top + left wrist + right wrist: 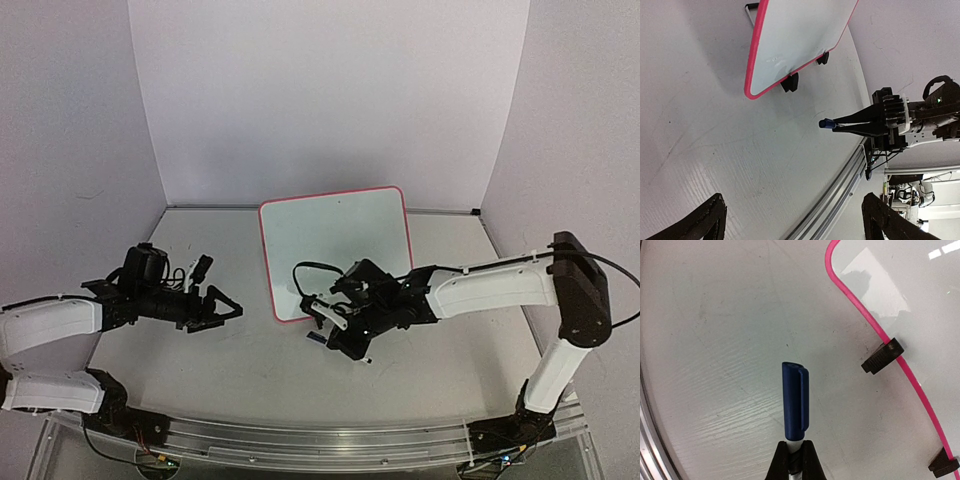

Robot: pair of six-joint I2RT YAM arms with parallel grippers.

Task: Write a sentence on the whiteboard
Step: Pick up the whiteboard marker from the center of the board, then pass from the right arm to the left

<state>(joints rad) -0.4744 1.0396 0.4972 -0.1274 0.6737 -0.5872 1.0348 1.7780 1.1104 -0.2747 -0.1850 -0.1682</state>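
The whiteboard [335,245] with its red-pink frame stands tilted at the back middle of the table. Its white face is blank and no blue sentence shows on it. It also shows in the left wrist view [790,35] and the right wrist view [920,285]. My right gripper [326,335] is shut on a marker with a blue cap [795,400], just in front of the board's lower left corner. The capped marker [827,123] points left, toward my left gripper [236,310]. That gripper is open and empty, well to the left of the board.
The board rests on two black clip feet [882,355]. A metal rail [300,435] runs along the table's near edge. White backdrop walls [330,90] close in the back and sides.
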